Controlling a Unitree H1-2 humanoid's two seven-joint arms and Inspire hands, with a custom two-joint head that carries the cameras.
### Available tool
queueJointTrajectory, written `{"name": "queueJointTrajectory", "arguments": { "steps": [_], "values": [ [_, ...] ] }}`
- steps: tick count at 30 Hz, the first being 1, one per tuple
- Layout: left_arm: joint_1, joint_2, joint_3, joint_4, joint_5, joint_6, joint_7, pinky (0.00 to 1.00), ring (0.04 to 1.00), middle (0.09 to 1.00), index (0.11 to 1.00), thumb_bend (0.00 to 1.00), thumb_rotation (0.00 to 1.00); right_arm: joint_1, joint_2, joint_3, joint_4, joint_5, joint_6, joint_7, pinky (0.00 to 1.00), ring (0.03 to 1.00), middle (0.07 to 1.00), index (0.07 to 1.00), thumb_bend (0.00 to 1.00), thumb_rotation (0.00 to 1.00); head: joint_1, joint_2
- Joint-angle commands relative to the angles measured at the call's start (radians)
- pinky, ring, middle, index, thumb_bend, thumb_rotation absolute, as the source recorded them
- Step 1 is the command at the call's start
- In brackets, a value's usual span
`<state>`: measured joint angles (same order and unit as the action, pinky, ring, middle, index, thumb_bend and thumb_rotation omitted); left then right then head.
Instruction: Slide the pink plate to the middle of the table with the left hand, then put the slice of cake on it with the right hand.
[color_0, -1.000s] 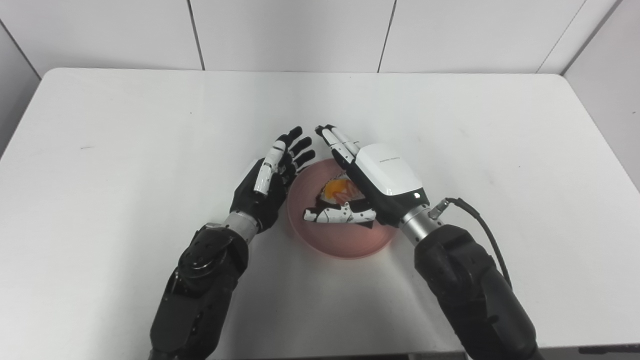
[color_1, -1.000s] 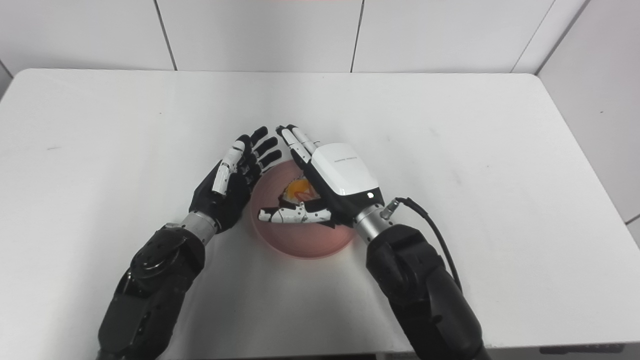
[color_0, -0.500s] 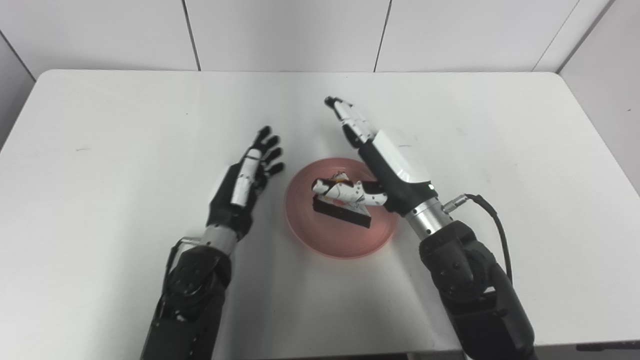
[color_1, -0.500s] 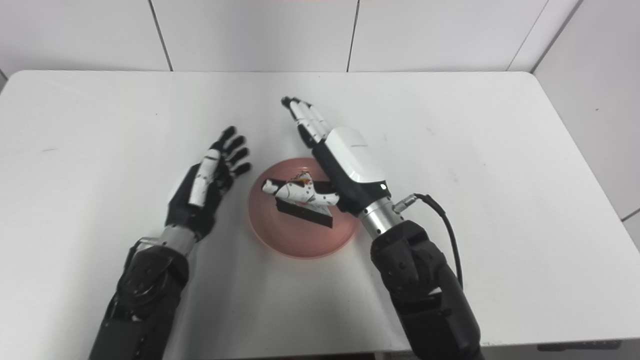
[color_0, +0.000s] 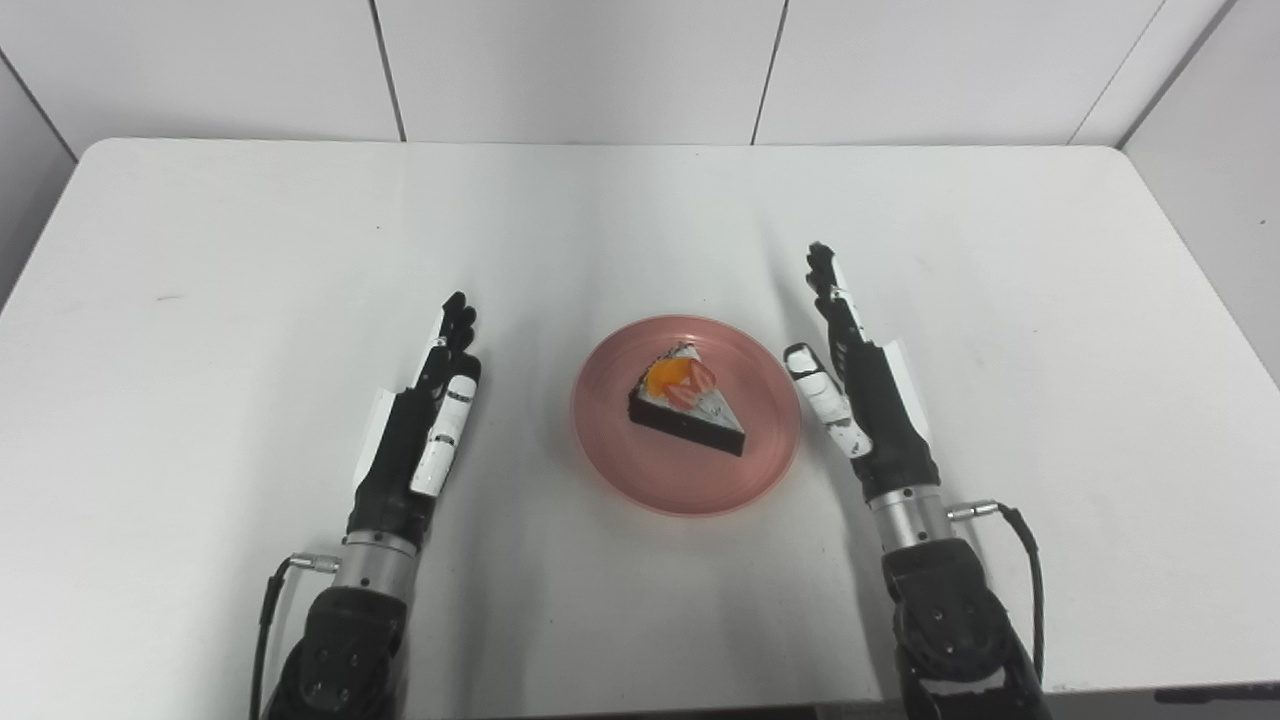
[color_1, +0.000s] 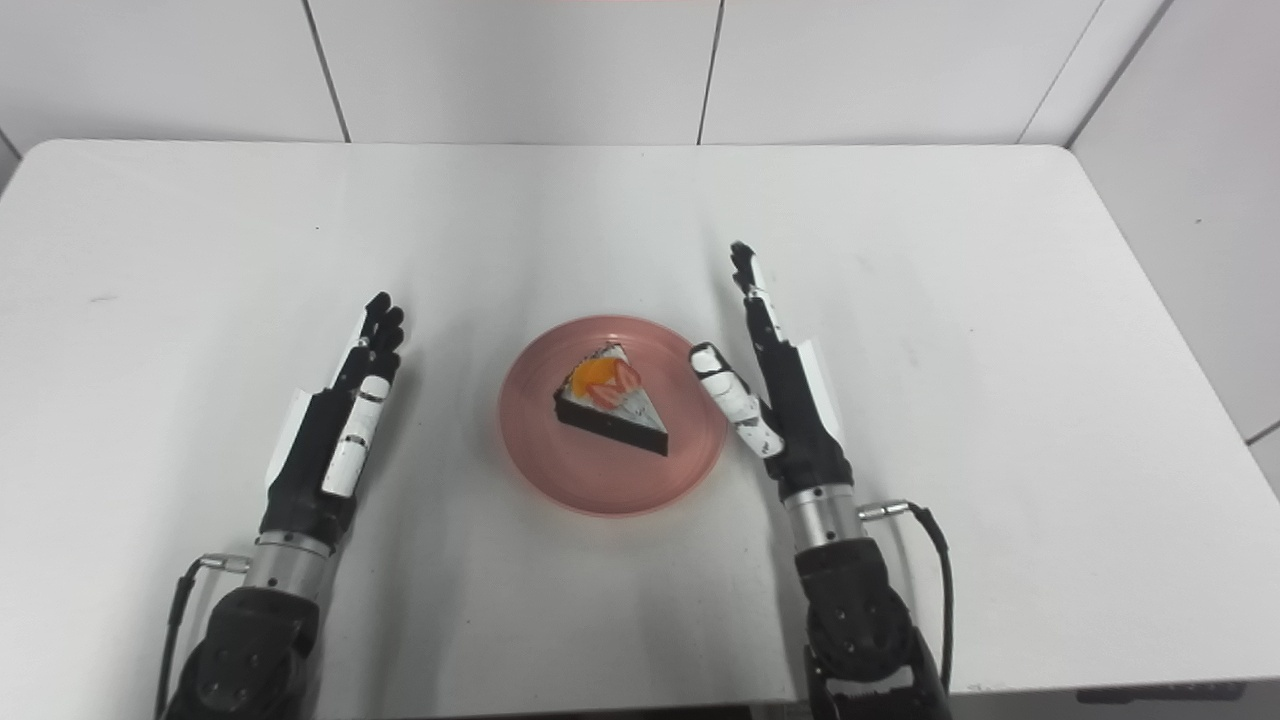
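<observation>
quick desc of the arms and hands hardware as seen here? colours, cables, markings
Both alike: left hand and right hand are black with white panels on the back and white thumb segments carrying small dark marks. Each has a bare silver metal wrist collar with a plug and thin black cable looping to a bulky black forearm. No logo readable.

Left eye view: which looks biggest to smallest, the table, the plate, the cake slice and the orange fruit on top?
1. Table, by far.
2. Plate.
3. Cake slice, lying on the plate.
4. Orange fruit, on the slice's top.
</observation>
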<state>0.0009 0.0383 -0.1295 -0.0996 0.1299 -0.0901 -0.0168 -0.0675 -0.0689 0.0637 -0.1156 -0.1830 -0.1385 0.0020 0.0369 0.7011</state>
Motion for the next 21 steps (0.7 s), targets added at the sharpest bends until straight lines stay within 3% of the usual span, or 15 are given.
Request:
{"name": "queueJointTrajectory", "arguments": {
  "steps": [1, 3, 8, 17, 21],
  "values": [
    [0.006, 0.012, 0.007, 0.006, 0.001, -0.028, -0.004, 1.0, 1.0, 1.0, 1.0, 0.42, 1.0, -0.012, 0.006, -0.003, 0.003, 0.008, -0.093, -0.019, 1.0, 1.0, 1.0, 1.0, 0.56, 1.0, 0.001, 0.001],
    [0.002, 0.017, 0.011, 0.019, -0.007, -0.019, -0.012, 1.0, 1.0, 1.0, 1.0, 0.44, 1.0, -0.013, 0.003, 0.0, 0.033, -0.018, -0.122, -0.032, 1.0, 1.0, 1.0, 1.0, 0.5, 1.0, -0.003, -0.001],
    [-0.016, 0.027, 0.023, 0.047, -0.03, -0.007, -0.028, 1.0, 1.0, 1.0, 1.0, 0.44, 1.0, -0.031, -0.01, 0.001, 0.112, -0.06, -0.178, -0.051, 1.0, 1.0, 1.0, 1.0, 0.53, 1.0, -0.008, -0.003],
    [-0.035, 0.026, 0.02, 0.06, -0.046, 0.017, -0.056, 1.0, 1.0, 1.0, 1.0, 0.43, 1.0, -0.037, -0.007, -0.001, 0.104, -0.053, -0.094, -0.031, 0.99, 1.0, 1.0, 1.0, 0.41, 1.0, 0.013, -0.007],
    [-0.032, 0.024, 0.017, 0.048, -0.048, 0.025, -0.059, 1.0, 1.0, 1.0, 1.0, 0.42, 1.0, -0.032, -0.007, 0.003, 0.083, -0.037, -0.066, -0.014, 0.97, 0.997, 1.0, 1.0, 0.41, 1.0, 0.021, -0.007]
  ]
}}
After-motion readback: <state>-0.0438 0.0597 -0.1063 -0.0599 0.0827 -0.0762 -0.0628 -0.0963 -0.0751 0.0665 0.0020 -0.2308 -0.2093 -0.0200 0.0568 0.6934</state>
